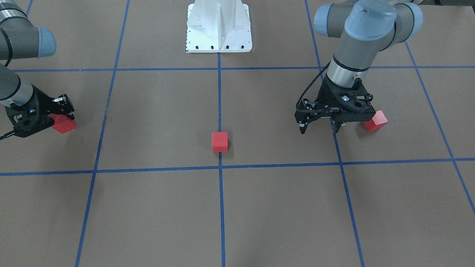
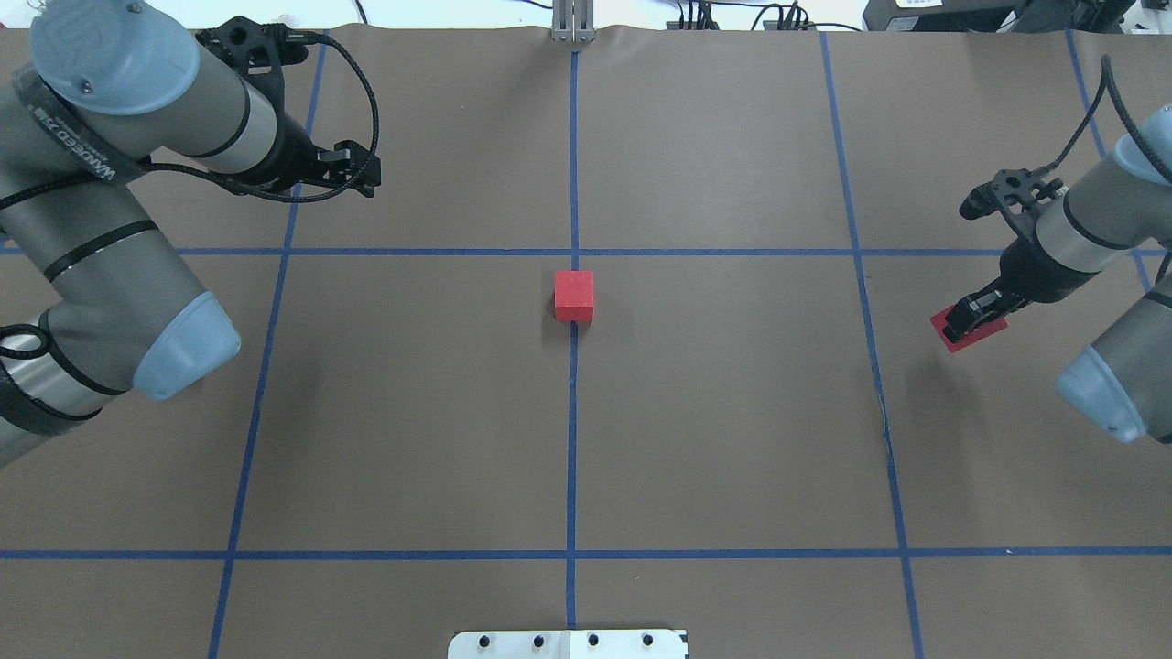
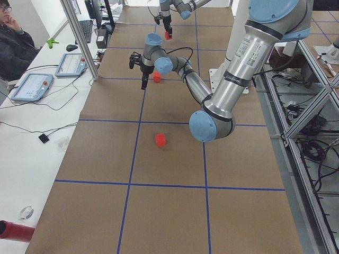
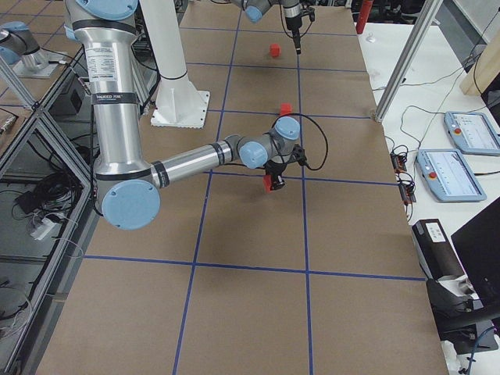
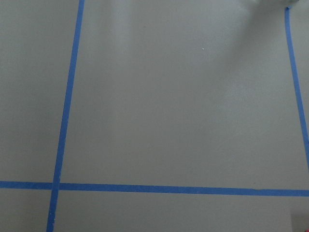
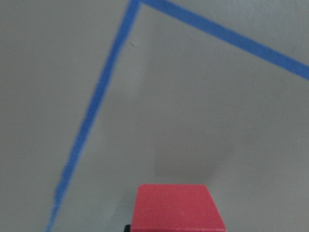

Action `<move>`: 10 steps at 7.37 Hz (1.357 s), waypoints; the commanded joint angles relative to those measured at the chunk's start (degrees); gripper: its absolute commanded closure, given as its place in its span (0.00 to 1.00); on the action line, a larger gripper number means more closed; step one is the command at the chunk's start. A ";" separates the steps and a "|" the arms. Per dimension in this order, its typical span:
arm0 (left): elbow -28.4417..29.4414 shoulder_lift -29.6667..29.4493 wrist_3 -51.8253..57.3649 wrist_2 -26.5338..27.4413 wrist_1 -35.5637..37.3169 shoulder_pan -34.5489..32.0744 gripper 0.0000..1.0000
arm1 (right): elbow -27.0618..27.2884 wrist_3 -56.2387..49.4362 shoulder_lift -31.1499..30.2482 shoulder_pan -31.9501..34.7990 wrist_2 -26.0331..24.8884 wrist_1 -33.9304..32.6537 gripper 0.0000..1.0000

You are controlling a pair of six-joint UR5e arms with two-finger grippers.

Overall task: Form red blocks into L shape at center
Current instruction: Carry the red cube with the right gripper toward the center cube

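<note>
One red block [image 1: 219, 141] lies on the middle blue tape line at the center [image 2: 574, 296]. My left gripper [image 1: 320, 129] is open and empty, its fingers pointing down well above the table. A second red block [image 1: 376, 120] lies on the table beside it, partly behind the gripper body; the arm hides this block in the overhead view. My right gripper [image 1: 61, 119] is shut on the third red block [image 1: 66, 126], low over the table at the far side. That block also shows in the overhead view [image 2: 971, 333] and in the right wrist view [image 6: 176, 208].
The white metal base [image 1: 219, 33] stands at the table's robot side. Blue tape lines divide the brown surface into squares. A side bench with tablets [image 3: 32, 85] and a seated person [image 3: 13, 37] runs along the table's far edge.
</note>
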 commanded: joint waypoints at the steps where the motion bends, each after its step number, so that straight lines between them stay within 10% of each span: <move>1: -0.86 3.69 5.50 -0.69 -0.16 -2.73 0.00 | 3.16 9.02 11.87 -0.26 1.14 -11.95 1.00; 6: -0.08 13.63 23.35 -8.43 -0.33 -13.98 0.00 | -4.81 44.11 34.06 -20.71 -11.55 -11.64 1.00; 10: 1.24 13.91 23.81 -8.43 -0.33 -14.43 0.00 | -20.71 47.33 42.59 -26.02 -16.96 -4.17 1.00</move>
